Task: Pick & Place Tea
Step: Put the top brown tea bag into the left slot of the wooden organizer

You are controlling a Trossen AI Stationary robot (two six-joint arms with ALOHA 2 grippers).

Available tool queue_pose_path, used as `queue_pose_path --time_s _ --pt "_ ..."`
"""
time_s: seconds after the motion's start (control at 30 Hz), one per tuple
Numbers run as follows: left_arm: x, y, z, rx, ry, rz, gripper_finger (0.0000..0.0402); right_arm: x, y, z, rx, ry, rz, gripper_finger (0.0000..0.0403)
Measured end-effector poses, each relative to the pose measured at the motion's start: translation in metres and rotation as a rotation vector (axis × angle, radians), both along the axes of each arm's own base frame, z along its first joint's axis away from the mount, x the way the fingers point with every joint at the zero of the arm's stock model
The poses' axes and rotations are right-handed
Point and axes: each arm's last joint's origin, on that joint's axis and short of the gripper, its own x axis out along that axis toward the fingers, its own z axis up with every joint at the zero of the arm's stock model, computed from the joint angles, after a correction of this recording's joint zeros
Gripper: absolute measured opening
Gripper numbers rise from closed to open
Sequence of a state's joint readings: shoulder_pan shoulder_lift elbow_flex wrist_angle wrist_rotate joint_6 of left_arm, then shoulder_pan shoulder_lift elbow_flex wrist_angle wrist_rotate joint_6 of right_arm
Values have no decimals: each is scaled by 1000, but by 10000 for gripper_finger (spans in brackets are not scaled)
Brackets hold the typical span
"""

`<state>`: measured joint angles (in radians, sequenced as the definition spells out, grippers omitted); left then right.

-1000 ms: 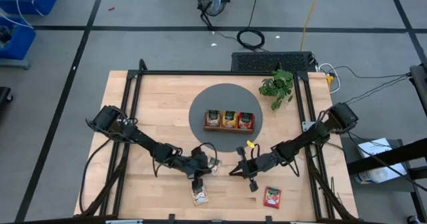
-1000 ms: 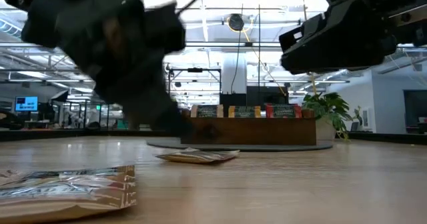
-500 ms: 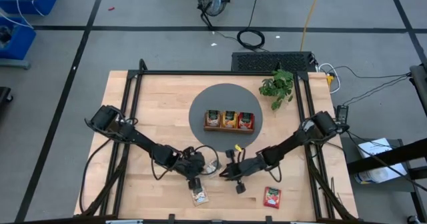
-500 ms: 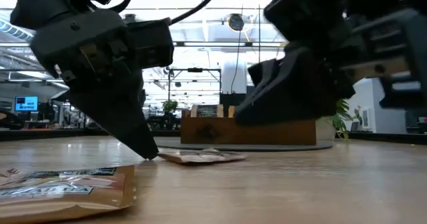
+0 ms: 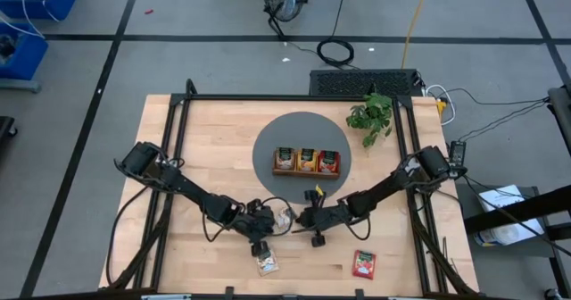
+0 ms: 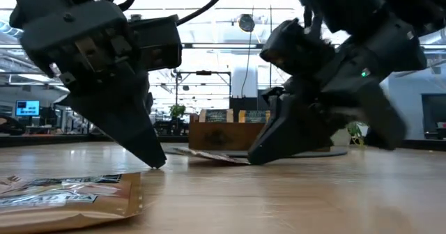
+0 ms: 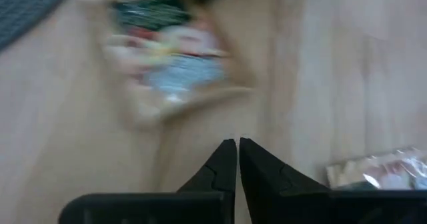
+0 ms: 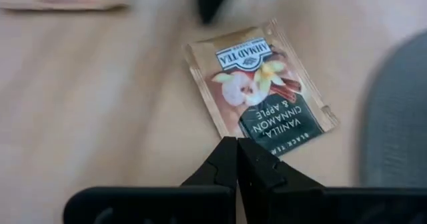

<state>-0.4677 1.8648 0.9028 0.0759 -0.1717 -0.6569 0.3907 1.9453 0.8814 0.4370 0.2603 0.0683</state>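
A cream tea sachet (image 8: 263, 84) with a dark green end lies flat on the wooden table (image 5: 205, 139), in front of the grey mat. My left gripper (image 6: 157, 163) is shut, its tips low at the table a little short of the sachet's (image 6: 209, 156) cream end. My right gripper (image 8: 237, 141) is shut, its tips at the sachet's dark end. In the high view the sachet (image 5: 284, 218) lies between the left gripper (image 5: 269, 224) and the right gripper (image 5: 299, 220). Two more sachets, cream (image 5: 267, 262) and red (image 5: 364, 264), lie near the front edge. My right gripper's shut fingertips (image 6: 256, 157) stand at a corner of the sachet's dark green end (image 8: 248, 132), slanting down from the table's right side. The sachet lies on the table. Whether the tips press on it or only stand beside it, I cannot tell.
A brown wooden tray (image 5: 307, 173) with three sachets stands on the round grey mat (image 5: 268, 139) behind the grippers. A small green plant (image 5: 371, 114) stands at the far right. Bare wood lies along the front edge (image 5: 205, 264) and on the left.
My right gripper has come down and toward the table's left, up to the cream sachet, staying shut. My left gripper has tipped a little steeper and has kept its place beside the sachet.
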Motion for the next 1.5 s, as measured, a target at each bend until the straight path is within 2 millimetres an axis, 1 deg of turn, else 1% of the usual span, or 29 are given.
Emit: queue_pose_path --time_s 0.13,0.23,0.3,0.4,0.5,0.6,0.7,0.77,0.87,0.97,1.07,1.17,1.3,1.4,1.5 --pt "-1 -6 1 -5 -22 -45 12 2 -11 -1 -68 -3 -86 0" --pt "0 -11 5 23 -9 -108 4 4 -15 -1 -53 5 -75 0" --pt "1 -13 9 71 11 -113 5 4 -15 -1 -23 14 -47 0" --pt "5 -12 17 201 34 -59 13 3 -12 -2 4 28 -4 0" --pt "10 -4 26 329 52 36 17 1 -8 -2 18 36 26 0" --pt "14 10 30 392 52 202 8 0 -4 -2 29 43 50 0" --pt "18 26 28 371 86 259 5 0 -3 -2 30 46 56 0" --pt "20 34 21 334 127 269 12 -1 -3 -3 30 47 55 0" --pt "22 39 7 272 193 251 21 -1 -4 -3 20 46 44 0" --pt "27 35 -1 232 192 220 19 -1 -6 -3 -20 35 -17 0" --pt "31 26 -6 218 151 173 9 -1 -7 -3 -33 32 -38 0" --pt "32 12 -5 170 99 99 4 -1 -9 -3 -45 24 -84 0" --pt "30 -4 -3 127 78 21 16 -1 -9 -4 -52 25 -96 0" --pt "29 -10 -1 123 72 6 19 -3 -10 -1 -53 46 -110 0" --pt "28 -12 -1 126 68 -1 11 -8 -9 7 -52 65 -102 0"
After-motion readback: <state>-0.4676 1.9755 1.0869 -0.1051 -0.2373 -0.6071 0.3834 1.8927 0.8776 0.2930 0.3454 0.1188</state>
